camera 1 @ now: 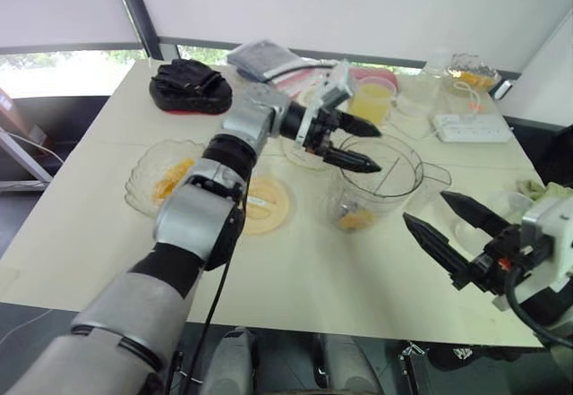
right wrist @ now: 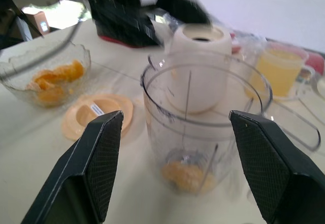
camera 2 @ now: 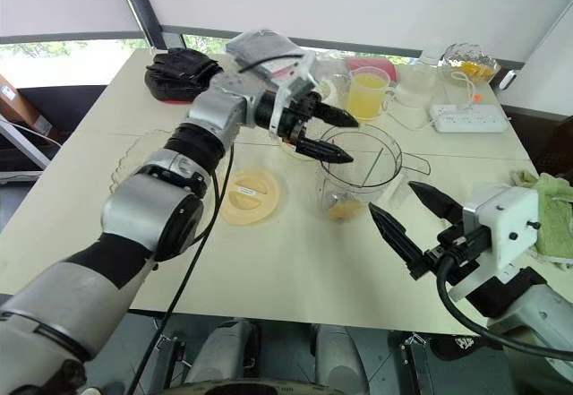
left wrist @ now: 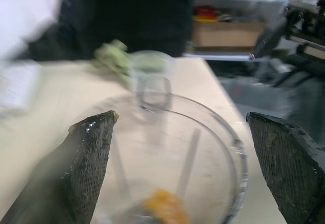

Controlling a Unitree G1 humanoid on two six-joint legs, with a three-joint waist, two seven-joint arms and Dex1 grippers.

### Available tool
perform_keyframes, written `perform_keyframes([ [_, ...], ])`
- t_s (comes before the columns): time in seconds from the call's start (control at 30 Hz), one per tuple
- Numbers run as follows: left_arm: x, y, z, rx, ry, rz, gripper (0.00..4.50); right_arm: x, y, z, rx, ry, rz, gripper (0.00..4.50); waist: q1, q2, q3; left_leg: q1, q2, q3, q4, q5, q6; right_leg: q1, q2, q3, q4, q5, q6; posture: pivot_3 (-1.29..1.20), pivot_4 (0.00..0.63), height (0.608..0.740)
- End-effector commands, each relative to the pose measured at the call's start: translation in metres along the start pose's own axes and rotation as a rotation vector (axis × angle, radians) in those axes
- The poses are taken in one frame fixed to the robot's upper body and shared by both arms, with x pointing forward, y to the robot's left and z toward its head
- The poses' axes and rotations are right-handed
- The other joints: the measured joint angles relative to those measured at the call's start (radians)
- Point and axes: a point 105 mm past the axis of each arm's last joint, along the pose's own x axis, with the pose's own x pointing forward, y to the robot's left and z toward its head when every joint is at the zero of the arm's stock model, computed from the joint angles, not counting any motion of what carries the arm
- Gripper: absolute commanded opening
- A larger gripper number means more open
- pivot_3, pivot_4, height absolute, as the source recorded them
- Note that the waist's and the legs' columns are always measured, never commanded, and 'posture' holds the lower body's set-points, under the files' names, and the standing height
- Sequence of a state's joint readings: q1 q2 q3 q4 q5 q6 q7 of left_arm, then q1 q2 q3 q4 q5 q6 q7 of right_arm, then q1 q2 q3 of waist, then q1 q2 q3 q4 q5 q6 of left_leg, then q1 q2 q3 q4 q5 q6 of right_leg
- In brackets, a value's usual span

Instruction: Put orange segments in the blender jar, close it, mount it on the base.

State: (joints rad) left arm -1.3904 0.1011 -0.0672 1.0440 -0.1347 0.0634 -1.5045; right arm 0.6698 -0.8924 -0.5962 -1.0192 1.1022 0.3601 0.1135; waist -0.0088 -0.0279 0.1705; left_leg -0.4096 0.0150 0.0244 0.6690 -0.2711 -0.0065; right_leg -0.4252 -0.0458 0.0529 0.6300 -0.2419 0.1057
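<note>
Left eye view: left end effector (camera 1: 351, 142) spread wide over the blender jar (camera 1: 380, 184) mid-worktop (camera 1: 313, 261), pinching nothing; orange segments (camera 1: 355, 219) on the jar's bottom. Right end effector (camera 1: 445, 225) spread, empty, beside it. For the next load, hold right over the mouth before releasing (segments look slippery). Count: one jar, one lid (camera 1: 266, 204), one base (right wrist: 201, 64), one bowl (camera 1: 166, 176) holding more segments.

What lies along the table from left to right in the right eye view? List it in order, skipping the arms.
Scalloped clear glass bowl → flat pale-yellow round lid → large clear plastic blender jar holding orange segments → green crumpled cloth.
</note>
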Motion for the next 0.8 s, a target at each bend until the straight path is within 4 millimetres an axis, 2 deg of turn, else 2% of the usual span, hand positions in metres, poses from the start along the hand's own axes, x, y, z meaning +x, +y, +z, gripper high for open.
perform_keyframes([
  [0.03,-0.029,0.005,0.02,0.117,-0.085,0.089,4.29,-0.005,0.001,0.003,-0.027,-0.029,-0.035,3.52,-0.004,0.0,0.0,0.0,0.001,0.0,0.0,0.0,0.0,0.0,0.0,0.0,0.0,0.0,0.0,0.0,0.15,0.74],
  [0.13,-0.046,0.008,0.011,0.153,-0.081,0.207,4.29,-0.011,-0.006,-0.003,-0.051,-0.017,-0.103,3.52,-0.002,0.001,0.0,0.001,0.001,-0.001,0.0,0.0,0.0,0.0,0.0,0.001,0.001,0.0,0.0,0.0,0.15,0.74],
  [0.2,-0.048,0.01,0.002,0.161,-0.059,0.276,4.29,-0.016,-0.012,-0.006,-0.064,-0.013,-0.149,3.52,0.001,0.001,-0.001,0.002,0.001,-0.001,0.0,0.0,0.0,0.0,0.0,0.001,0.001,0.0,0.0,0.0,0.15,0.74],
  [0.33,-0.056,-0.009,-0.04,0.135,0.012,0.313,4.29,-0.027,-0.046,-0.014,-0.105,-0.048,-0.381,3.52,0.011,0.002,-0.001,0.001,0.001,0.0,0.001,0.0,0.0,0.001,-0.001,0.001,0.0,0.0,0.0,0.0,0.15,0.74],
  [0.43,-0.054,-0.028,-0.069,0.074,0.043,0.301,4.29,-0.037,-0.061,-0.019,-0.131,-0.064,-0.502,3.52,0.015,0.002,-0.001,0.002,0.001,0.0,0.001,0.0,0.0,0.001,-0.001,0.002,0.0,0.0,0.0,0.0,0.15,0.74],
  [0.57,-0.04,-0.044,-0.091,0.031,0.056,0.312,4.29,-0.053,-0.074,-0.025,-0.155,-0.051,-0.642,3.52,0.023,0.003,-0.002,0.001,0.001,0.0,0.001,0.0,0.0,0.001,0.0,0.001,0.001,0.0,-0.001,0.0,0.15,0.74],
  [0.8,-0.013,-0.067,-0.1,-0.006,0.027,0.277,4.29,-0.073,-0.09,-0.042,-0.106,-0.014,-0.803,3.52,0.02,0.007,-0.004,0.002,0.001,0.0,0.002,0.0,0.0,0.002,-0.001,0.002,0.001,0.0,-0.001,0.0,0.15,0.74],
])
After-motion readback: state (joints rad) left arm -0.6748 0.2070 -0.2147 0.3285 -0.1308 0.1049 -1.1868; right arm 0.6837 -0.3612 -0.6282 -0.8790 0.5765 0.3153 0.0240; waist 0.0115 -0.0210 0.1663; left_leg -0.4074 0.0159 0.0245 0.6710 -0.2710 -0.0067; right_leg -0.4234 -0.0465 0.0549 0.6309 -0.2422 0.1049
